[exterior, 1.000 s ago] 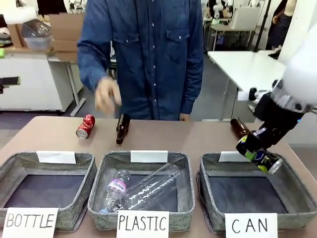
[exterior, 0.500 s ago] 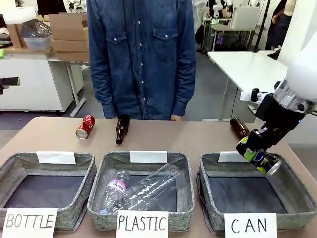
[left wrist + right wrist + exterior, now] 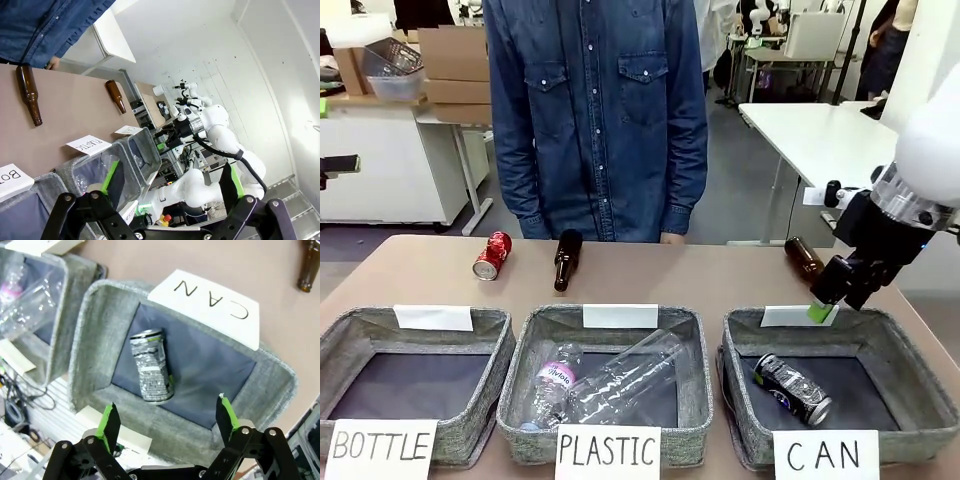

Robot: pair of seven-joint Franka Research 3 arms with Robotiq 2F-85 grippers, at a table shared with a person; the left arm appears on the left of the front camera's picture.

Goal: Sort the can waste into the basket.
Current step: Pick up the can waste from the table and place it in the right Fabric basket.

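Hanging spread wide and empty over the basket's (image 3: 920,372) far edge, the right gripper (image 3: 832,298) no longer holds the black can (image 3: 792,388) — it lies on the basket floor, so one is sorted. Meanwhile the left gripper (image 3: 170,172) gapes empty; the red can (image 3: 492,255) waits far left.
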